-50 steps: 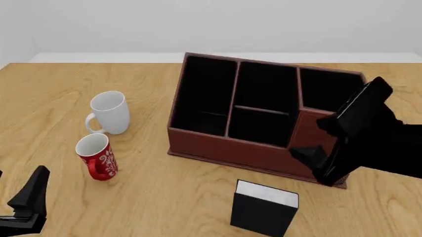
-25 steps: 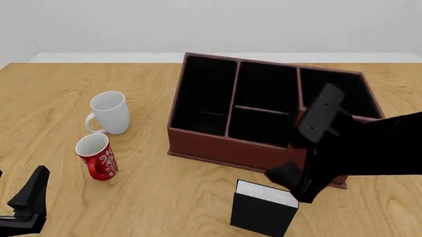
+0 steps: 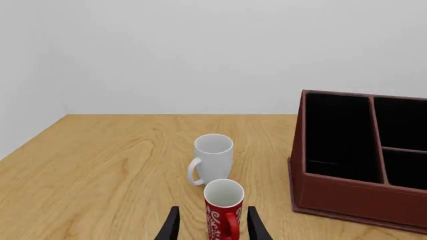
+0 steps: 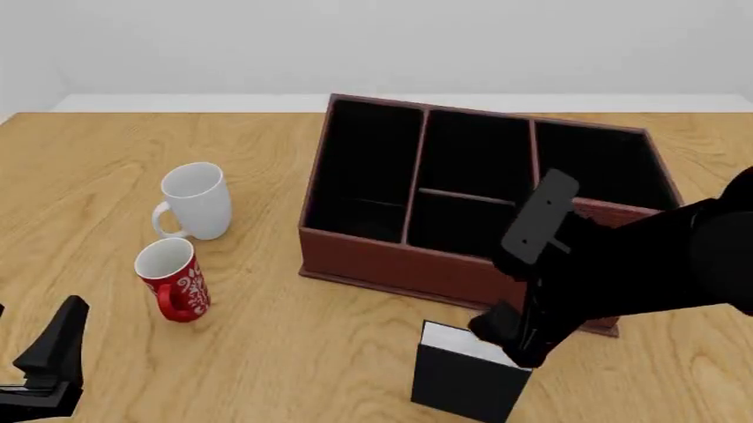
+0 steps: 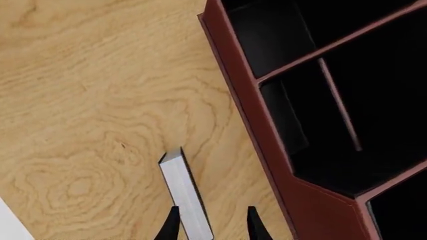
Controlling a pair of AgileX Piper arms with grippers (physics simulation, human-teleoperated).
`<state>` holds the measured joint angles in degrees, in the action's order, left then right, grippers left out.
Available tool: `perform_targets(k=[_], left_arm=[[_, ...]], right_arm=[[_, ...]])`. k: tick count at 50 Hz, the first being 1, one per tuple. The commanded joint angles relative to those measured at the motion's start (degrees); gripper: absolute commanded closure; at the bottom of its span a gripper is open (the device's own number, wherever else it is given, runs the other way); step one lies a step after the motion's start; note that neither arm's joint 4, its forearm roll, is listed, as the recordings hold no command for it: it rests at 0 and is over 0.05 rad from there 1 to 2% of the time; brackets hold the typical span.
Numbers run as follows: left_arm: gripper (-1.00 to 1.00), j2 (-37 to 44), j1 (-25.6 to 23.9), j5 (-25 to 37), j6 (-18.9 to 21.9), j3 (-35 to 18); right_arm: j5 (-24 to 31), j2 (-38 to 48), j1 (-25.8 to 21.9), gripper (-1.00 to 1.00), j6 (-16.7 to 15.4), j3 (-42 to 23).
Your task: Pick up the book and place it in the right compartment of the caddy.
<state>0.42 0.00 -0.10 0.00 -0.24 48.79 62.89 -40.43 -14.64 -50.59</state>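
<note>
1. Nearest the viewer, at the front left corner of the wooden tabletop point(image 4: 271, 352), the left tool point(image 3: 211, 230) sits low with its two dark fingers spread open, holding nothing.
2. Near the front edge, right of centre, the book point(image 4: 468, 374) stands upright on the tabletop, with black covers and a strip of white page edges on top.
3. The right tool point(image 5: 211, 225) hangs just above the book, pointing down. Its fingers are parted. The white page edges lie between them. It grips nothing.
4. On the left side, a red patterned mug point(image 4: 172, 280) stands upright, directly ahead of the left tool.
5. Just behind the red mug stands a white mug point(image 4: 196, 201), also upright.
6. Behind the book sits the caddy point(image 4: 400, 262), a large reddish-brown box with a black interior and dividers.
7. The right compartment point(image 4: 600, 167) lies at the caddy's right end, partly hidden by the right arm point(image 4: 641, 273).
</note>
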Motion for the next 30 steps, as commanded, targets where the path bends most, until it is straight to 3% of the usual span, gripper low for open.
perform_targets(k=[1, 7, 30], left_arm=[[-1.0, 0.0, 0.0, 0.0, 0.0, 0.0], [-1.0, 0.0, 0.0, 0.0, 0.0, 0.0], [-1.0, 0.0, 0.0, 0.0, 0.0, 0.0]], right_arm=[[-0.5, 1.2, -0.6, -1.0, 0.8, 1.1], [-0.1, 0.7, -4.2, -1.0, 4.5, 2.9], [-2.9, 2.7, -4.6, -1.0, 5.8, 6.1]])
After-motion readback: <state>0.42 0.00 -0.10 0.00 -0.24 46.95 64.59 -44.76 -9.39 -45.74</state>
